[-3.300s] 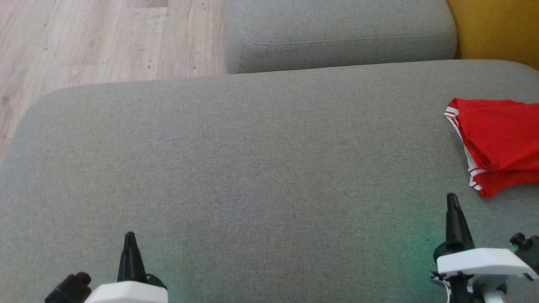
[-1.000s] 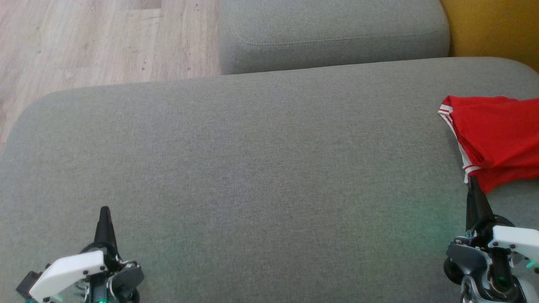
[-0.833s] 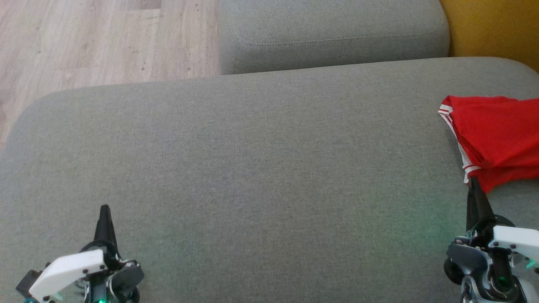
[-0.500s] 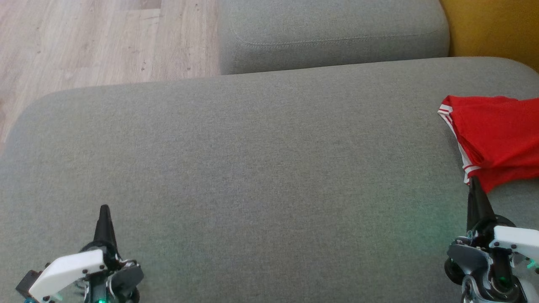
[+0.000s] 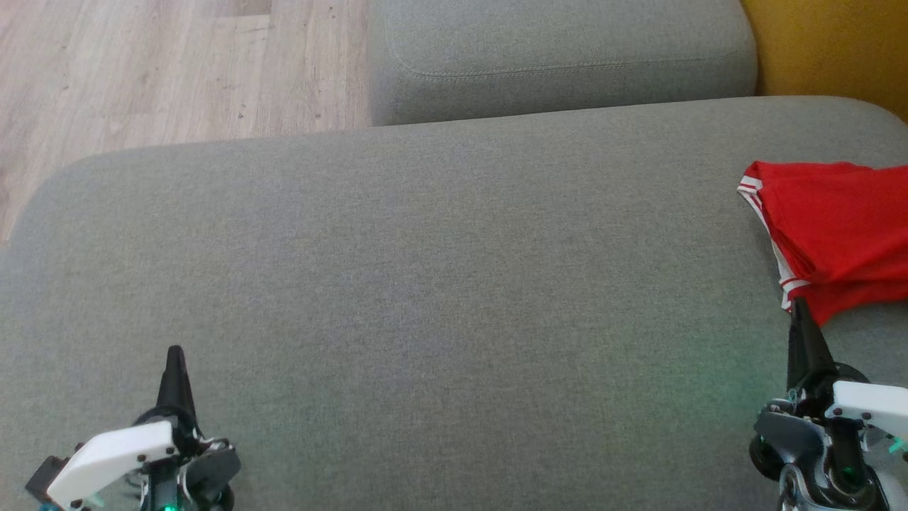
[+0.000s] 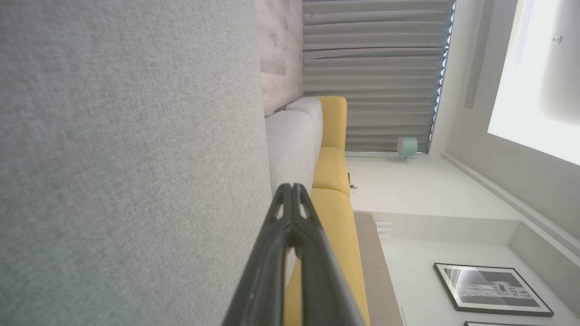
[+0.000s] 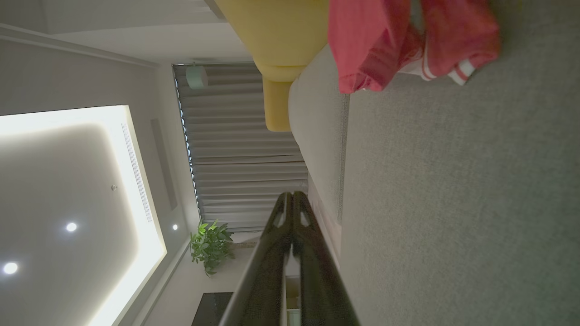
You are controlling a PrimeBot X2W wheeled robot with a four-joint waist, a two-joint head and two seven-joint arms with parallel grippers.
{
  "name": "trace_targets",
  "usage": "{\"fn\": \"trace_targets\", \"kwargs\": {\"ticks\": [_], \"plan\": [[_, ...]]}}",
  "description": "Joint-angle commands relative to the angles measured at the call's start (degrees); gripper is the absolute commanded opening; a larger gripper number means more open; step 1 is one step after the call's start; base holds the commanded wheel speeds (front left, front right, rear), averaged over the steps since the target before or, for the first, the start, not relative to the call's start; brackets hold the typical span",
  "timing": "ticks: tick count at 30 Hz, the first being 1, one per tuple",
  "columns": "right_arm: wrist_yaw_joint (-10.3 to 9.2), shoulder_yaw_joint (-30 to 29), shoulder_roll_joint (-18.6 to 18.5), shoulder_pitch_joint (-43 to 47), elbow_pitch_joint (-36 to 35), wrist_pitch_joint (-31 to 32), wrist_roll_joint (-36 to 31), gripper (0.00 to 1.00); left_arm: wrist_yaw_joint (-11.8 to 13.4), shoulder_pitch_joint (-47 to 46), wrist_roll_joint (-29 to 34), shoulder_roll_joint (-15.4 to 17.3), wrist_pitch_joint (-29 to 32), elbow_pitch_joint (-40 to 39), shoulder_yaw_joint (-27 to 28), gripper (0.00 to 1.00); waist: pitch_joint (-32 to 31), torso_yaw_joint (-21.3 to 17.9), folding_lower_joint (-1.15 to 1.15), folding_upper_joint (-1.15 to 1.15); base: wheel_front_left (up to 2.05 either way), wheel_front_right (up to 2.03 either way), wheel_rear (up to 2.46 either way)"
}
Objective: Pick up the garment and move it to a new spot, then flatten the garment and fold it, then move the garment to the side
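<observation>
**2 GRIPPERS CLENCHED EMPTY; RED GARMENT ON CUSHION, RIGHT EDGE**

Item 1. Left gripper: lower left of the head view. Its 2 dark fingers are pressed together into 1 point with nothing between them. It hangs over bare cushion fabric. In the left wrist view the left gripper shows both tips meeting.

Item 2. Right gripper: lower right of the head view, fingers likewise clenched on nothing. The tip appears against the lower hem of the garment. In the right wrist view the right gripper has bare cushion fabric between its tips and the cloth, so the 2 are apart.

Item 3. Garment: red, with white stripes along the hem. It lies folded on itself in a loose heap at the right edge of the head view, cut off by the frame. It sits at the top of the right wrist view.

Item 4. Grey seat cushion: broad and flat. It bears the garment on its right side.

Item 5. Second grey cushion: upper centre, just behind item 4.

Item 6. Wooden floor: upper left.

Item 7. Yellow upholstery: upper right corner.

Item 8. Potted plant: lower left of centre in the right wrist view.
</observation>
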Motion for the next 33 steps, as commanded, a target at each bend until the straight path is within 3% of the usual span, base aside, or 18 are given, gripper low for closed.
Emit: {"fn": "trace_targets", "kwargs": {"ticks": [1, 33], "plan": [[-0.04, 1.0, -0.6, -2.8, -1.8, 0.3, 0.0, 0.00, -0.4, -2.8, 0.3, 0.5, 0.2, -1.6, 2.2, 0.00, 0.0, 0.0, 0.00, 0.00, 0.00, 0.00, 0.00], [-0.04, 0.6, -0.2, -2.9, -1.8, 0.7, -0.4, 0.00, -0.4, -2.9, 0.7, 0.1, 0.6, -1.6, 2.8, 0.00, 0.0, 0.0, 0.00, 0.00, 0.00, 0.00, 0.00]]}}
